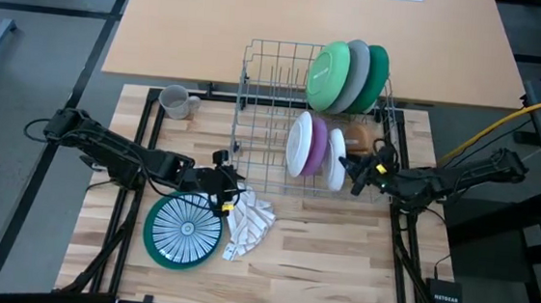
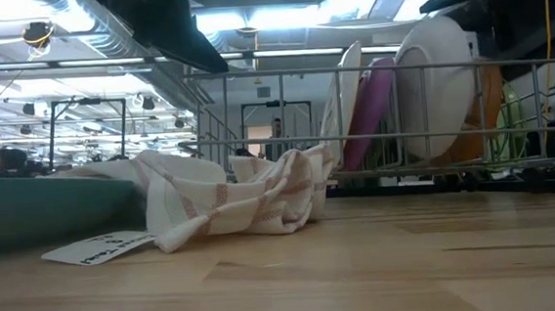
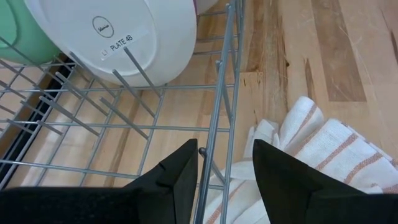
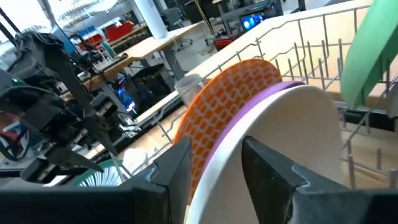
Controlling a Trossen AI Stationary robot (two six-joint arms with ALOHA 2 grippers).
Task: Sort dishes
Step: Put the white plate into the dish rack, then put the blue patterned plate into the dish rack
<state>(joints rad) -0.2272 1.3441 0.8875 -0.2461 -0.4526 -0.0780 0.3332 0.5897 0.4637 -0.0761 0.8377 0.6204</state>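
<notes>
Right gripper astride white plate

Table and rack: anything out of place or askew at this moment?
Yes: the white striped cloth lies crumpled beside the rack, its edge against the teal plate, which lies flat on the table. The grey mug stands alone outside the rack. Nothing looks spilled or broken.

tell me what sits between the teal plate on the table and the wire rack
The crumpled striped cloth lies between the teal plate and the wire rack, clearest in the high view.
</notes>
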